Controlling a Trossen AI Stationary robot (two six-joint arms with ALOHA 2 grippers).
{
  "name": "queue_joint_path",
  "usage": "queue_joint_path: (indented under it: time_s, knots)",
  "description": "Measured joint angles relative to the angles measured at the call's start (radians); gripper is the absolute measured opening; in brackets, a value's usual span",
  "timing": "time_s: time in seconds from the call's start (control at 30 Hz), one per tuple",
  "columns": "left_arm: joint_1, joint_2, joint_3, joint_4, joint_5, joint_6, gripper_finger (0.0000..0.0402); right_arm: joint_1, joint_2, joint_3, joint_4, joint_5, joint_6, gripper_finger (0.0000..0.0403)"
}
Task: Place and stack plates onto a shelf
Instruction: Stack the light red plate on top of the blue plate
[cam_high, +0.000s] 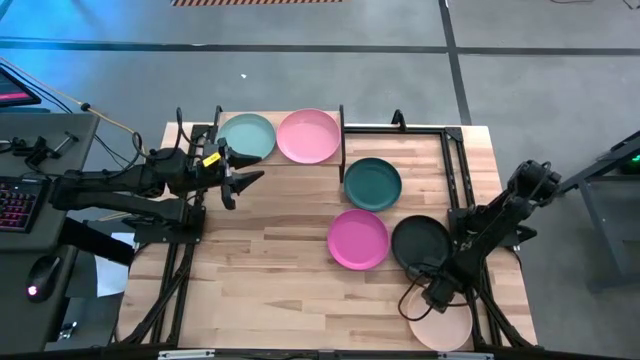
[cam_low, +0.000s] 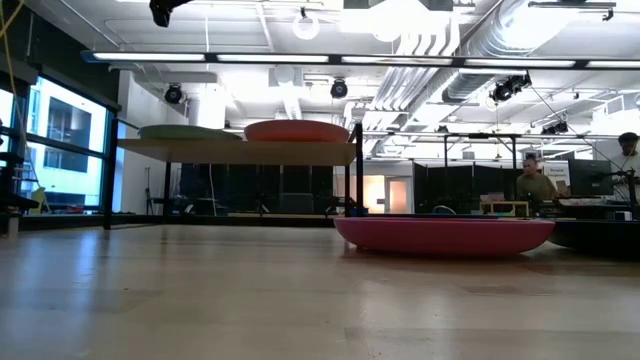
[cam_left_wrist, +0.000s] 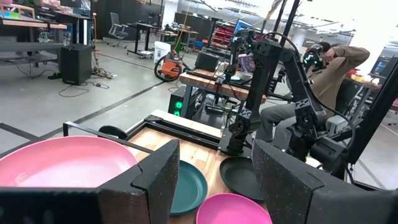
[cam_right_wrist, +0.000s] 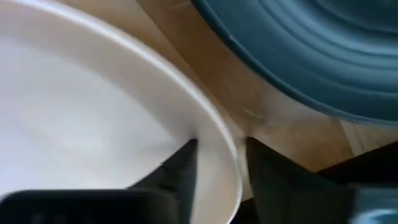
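Note:
The shelf (cam_high: 345, 128) stands at the table's far left and carries the pale teal plate (cam_high: 247, 136) and the light pink plate (cam_high: 308, 135) side by side. On the tabletop lie the dark teal plate (cam_high: 372, 183), the magenta plate (cam_high: 358, 239) and the black plate (cam_high: 420, 243). The peach plate (cam_high: 441, 325) lies at the near right corner. My left gripper (cam_high: 242, 186) hovers open just in front of the shelf's left half. My right gripper (cam_high: 432, 295) is low at the peach plate's far rim, open, with its fingers astride that rim. My right gripper has one finger (cam_right_wrist: 180, 171) inside the peach plate and the other (cam_right_wrist: 270, 171) outside its rim (cam_right_wrist: 229, 171), slanting down from above. Bare wood shows between the rim and the outer finger. Whether the inner finger touches the plate, I cannot tell. The plate lies flat on the table.
Black metal posts (cam_high: 343, 130) flank the shelf, and a black frame (cam_high: 455, 170) runs along the table's far right and right side. The black plate (cam_right_wrist: 311, 56) lies close beside the peach one. A person (cam_left_wrist: 336, 68) sits beyond the table's right side. A keyboard (cam_high: 15, 200) lies off the left edge.

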Motion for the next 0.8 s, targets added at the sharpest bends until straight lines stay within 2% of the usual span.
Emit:
queue_joint_path:
  time_s: [0.13, 0.17, 0.4, 0.6, 0.8]
  knots:
    - [0.0, 0.0, 0.0, 0.0, 0.0, 0.001, 0.019, 0.0, 0.0, -0.002, -0.001, -0.024, 0.0, 0.0025]
    - [0.0, 0.0, 0.0, 0.0, 0.0, 0.001, 0.019, 0.001, -0.003, -0.002, 0.002, -0.029, -0.001, 0.0013]
    - [0.0, 0.0, 0.0, 0.0, 0.0, 0.031, 0.019, -0.006, -0.079, 0.004, 0.02, 0.016, 0.045, 0.0003]
    - [0.0, -0.002, 0.0, 0.018, 0.0, 0.043, 0.019, -0.023, -0.197, 0.006, 0.025, 0.054, 0.073, 0.0]
    - [0.0, -0.008, 0.0, 0.079, 0.0, 0.095, 0.019, -0.078, -0.327, 0.008, 0.107, 0.105, 0.065, 0.0]
